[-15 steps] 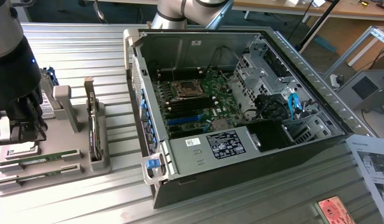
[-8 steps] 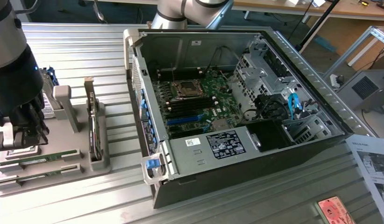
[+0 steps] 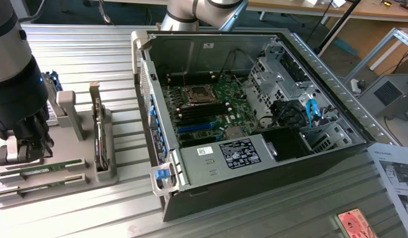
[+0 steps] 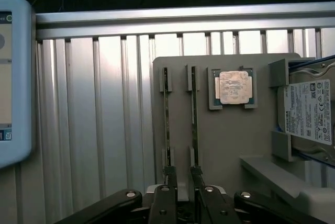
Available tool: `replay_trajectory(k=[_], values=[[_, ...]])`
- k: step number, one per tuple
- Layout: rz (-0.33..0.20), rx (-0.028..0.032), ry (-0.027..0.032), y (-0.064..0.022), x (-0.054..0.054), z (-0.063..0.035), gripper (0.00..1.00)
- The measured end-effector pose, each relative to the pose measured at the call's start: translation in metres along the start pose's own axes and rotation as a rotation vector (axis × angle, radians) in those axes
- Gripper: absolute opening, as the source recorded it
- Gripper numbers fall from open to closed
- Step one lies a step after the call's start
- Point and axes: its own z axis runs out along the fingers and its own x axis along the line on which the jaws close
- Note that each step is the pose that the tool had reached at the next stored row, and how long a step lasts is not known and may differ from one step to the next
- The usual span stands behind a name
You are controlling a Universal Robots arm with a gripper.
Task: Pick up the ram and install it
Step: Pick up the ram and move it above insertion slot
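Two ram sticks, thin green boards, lie on edge in a grey holder (image 3: 78, 173) at the exterior view's left: one ram stick (image 3: 48, 170) and a second (image 3: 41, 186) beside it. The wrist view sees them edge-on as two thin lines, one ram (image 4: 166, 114) and the other ram (image 4: 194, 114). My black gripper (image 3: 22, 153) hangs low over one end of the sticks. In the wrist view my gripper (image 4: 182, 174) is open, one fingertip over each stick's end, and bare holder shows in the gap.
An open computer case (image 3: 310, 64) fills the middle, with black memory slots (image 3: 202, 110) on its motherboard. The holder also carries a processor (image 4: 233, 88) and a hard drive (image 4: 309, 111). A light blue tablet (image 4: 13, 77) lies nearby. Papers (image 3: 396, 173) sit at the exterior view's right.
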Motion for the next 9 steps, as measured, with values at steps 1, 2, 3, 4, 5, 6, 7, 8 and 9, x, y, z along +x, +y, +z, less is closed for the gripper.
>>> replay_trajectory(k=[1, 2, 3, 4, 5, 6, 7, 8, 9], values=[[0.000, 0.0000, 0.0000, 0.0000, 0.0002, 0.0009, 0.24], [0.000, -0.0001, 0.0001, -0.0001, 0.0004, 0.0017, 0.24], [0.000, -0.0001, 0.0000, -0.0001, 0.0007, 0.0027, 0.24], [0.000, -0.0001, 0.0001, -0.0002, 0.0009, 0.0035, 0.24], [0.000, -0.0002, 0.0000, -0.0002, 0.0012, 0.0045, 0.24], [0.000, -0.0002, 0.0000, -0.0003, 0.0014, 0.0053, 0.24], [0.000, -0.0003, 0.0001, -0.0003, 0.0017, 0.0063, 0.24], [0.000, -0.0002, 0.0000, -0.0004, 0.0020, 0.0075, 0.24], [0.000, -0.0003, 0.0001, -0.0004, 0.0022, 0.0084, 0.24]])
